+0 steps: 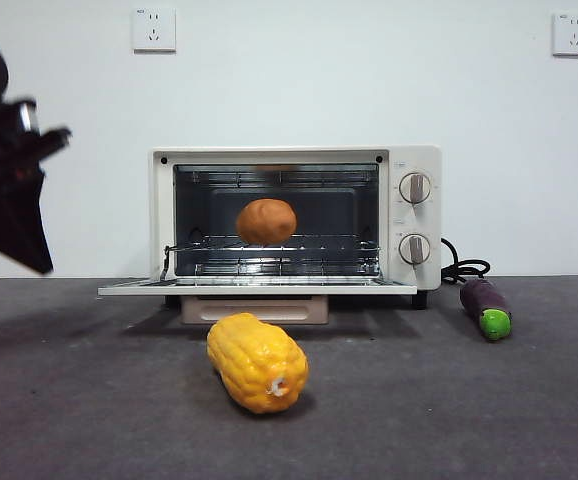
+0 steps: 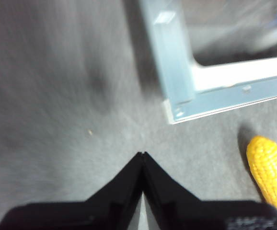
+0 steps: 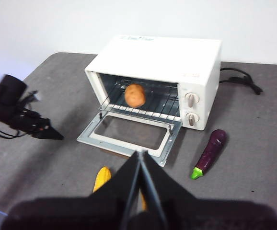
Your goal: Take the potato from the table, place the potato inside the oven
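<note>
The reddish-brown potato (image 1: pixel 266 221) (image 3: pixel 135 95) rests on the wire rack inside the cream-white oven (image 1: pixel 414 165) (image 3: pixel 167 55), whose door (image 1: pixel 129 288) (image 3: pixel 93 139) hangs open flat. My left gripper (image 2: pixel 142 155) is shut and empty, held over the bare table (image 2: pixel 57 110) off the corner of the open door (image 2: pixel 177 72); it shows as the dark arm (image 1: pixel 9 190) at the left of the front view and in the right wrist view (image 3: pixel 45 134). My right gripper (image 3: pixel 140 152) is shut, high above the table in front of the oven.
A bumpy yellow corn cob (image 1: pixel 257 362) (image 2: pixel 270 167) (image 3: pixel 101 178) lies on the table (image 1: pixel 69 400) in front of the oven door. A purple eggplant with a green tip (image 1: pixel 486 307) (image 3: pixel 208 153) lies right of the oven, next to its black cord (image 1: pixel 464 268).
</note>
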